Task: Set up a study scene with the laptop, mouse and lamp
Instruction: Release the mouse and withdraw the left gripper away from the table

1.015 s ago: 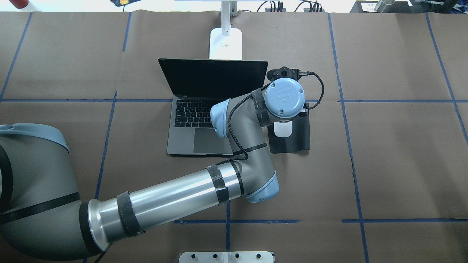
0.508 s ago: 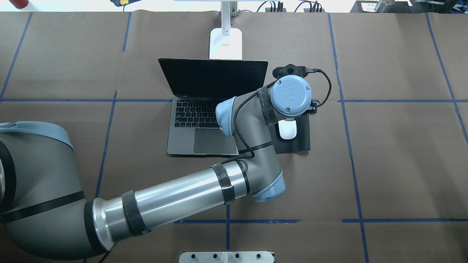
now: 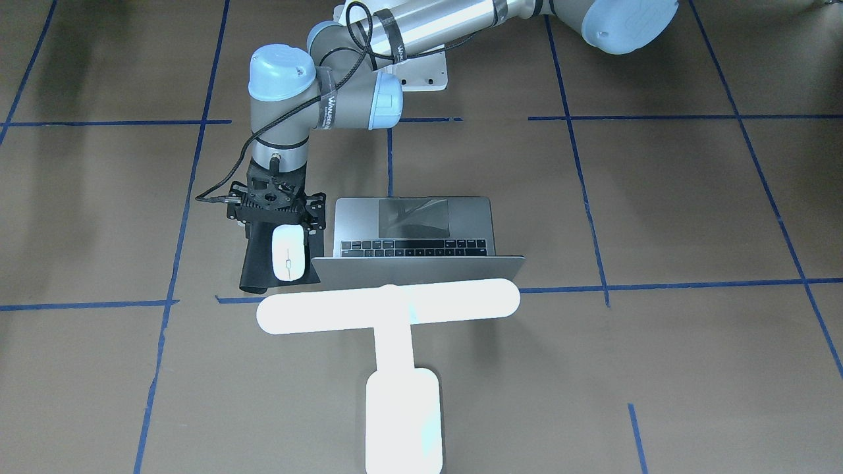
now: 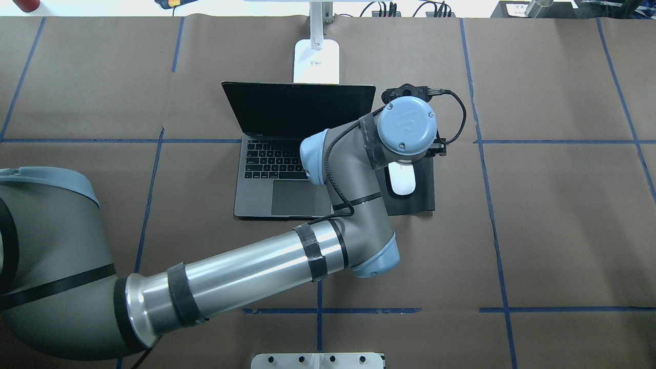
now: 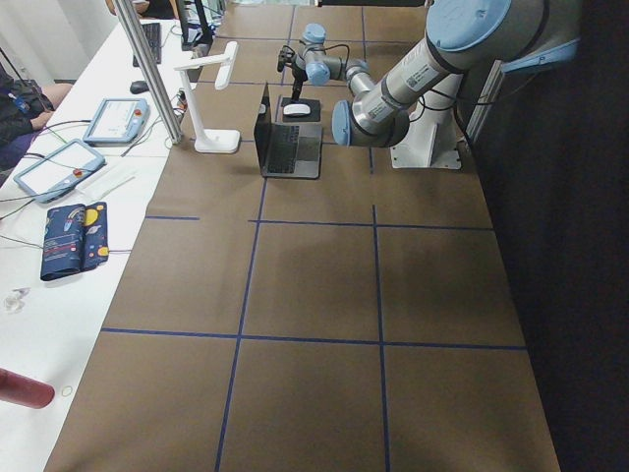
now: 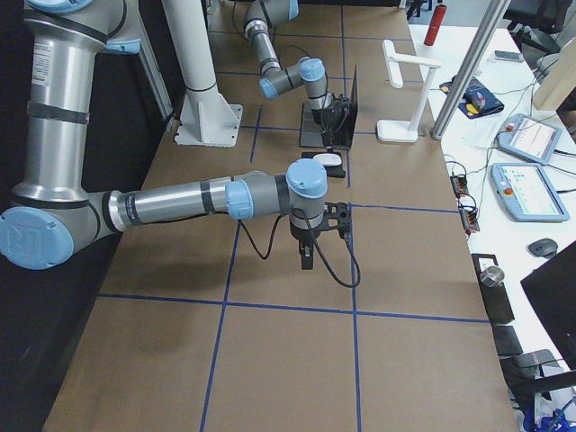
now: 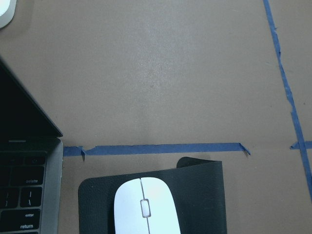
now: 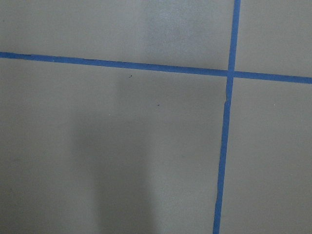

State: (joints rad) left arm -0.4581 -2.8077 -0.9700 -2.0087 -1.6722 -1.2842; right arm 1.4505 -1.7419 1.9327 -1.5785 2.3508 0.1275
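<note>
The laptop (image 4: 277,154) sits open on the brown-papered tabletop (image 4: 538,230), its dark screen upright and its keyboard and trackpad facing the robot. Just beside it, on the robot's right, lies a black mat (image 4: 423,197). A narrow strip of paper separates the two, and the mat's far corner curls upward. The mat carries only the mouse (image 4: 402,182), which rests flat near its middle with its long axis running away from the robot.

The lamp (image 3: 388,306) stands behind the laptop's lid on the side away from the robot. Its bar glows white and stretches across above the lid's top edge, and its base rests on the paper close behind the screen.

The left arm reaches across the laptop's right edge. The left gripper (image 3: 274,214) hangs above the mouse, clear of it. It stands wide open.

The right gripper (image 6: 307,256) points down over bare paper near a crossing of blue tape lines (image 8: 224,146), well apart from the laptop. It is wide open too.
</note>
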